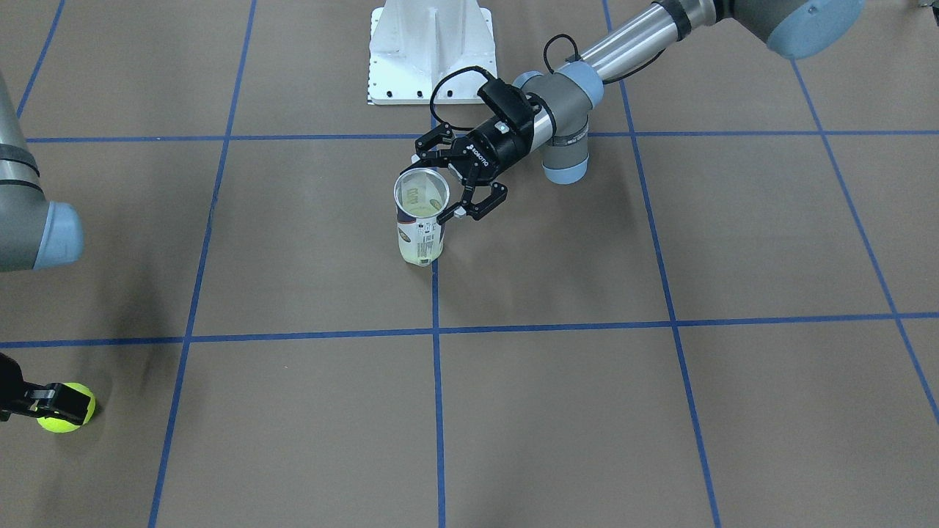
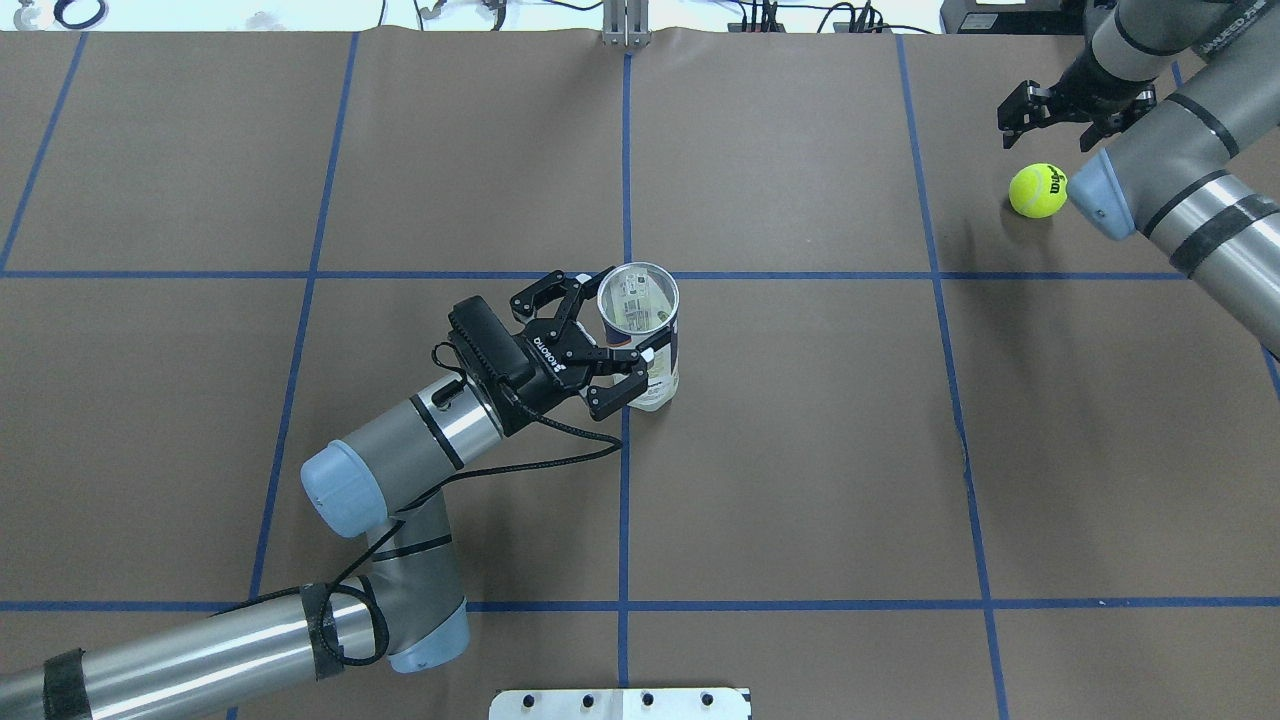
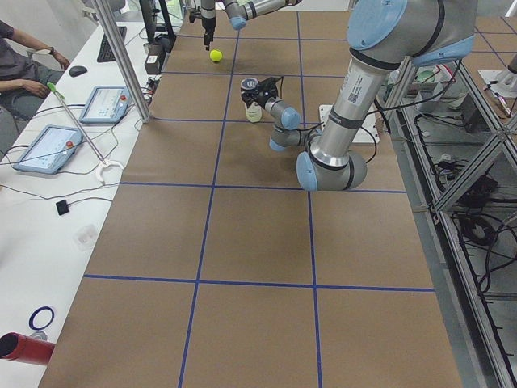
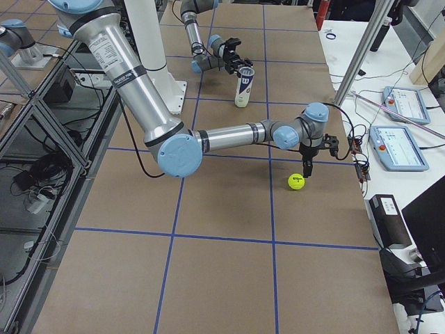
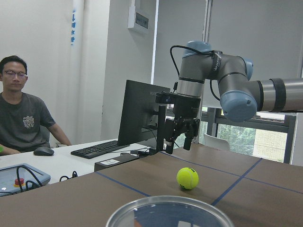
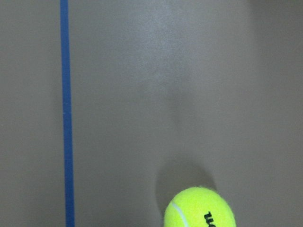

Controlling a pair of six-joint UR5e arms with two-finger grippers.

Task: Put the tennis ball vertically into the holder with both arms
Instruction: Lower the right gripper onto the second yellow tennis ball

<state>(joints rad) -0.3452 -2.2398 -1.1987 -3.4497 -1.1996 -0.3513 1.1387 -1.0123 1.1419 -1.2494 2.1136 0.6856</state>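
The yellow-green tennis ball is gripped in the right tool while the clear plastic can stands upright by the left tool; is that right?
No: the yellow-green tennis ball lies free on the brown table, clear of the open right tool, as the left wrist view shows.

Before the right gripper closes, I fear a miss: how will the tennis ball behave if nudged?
Probably rolls away: the tennis ball is round, loose on the flat table. Its fuzzy felt should hold well in the right gripper.
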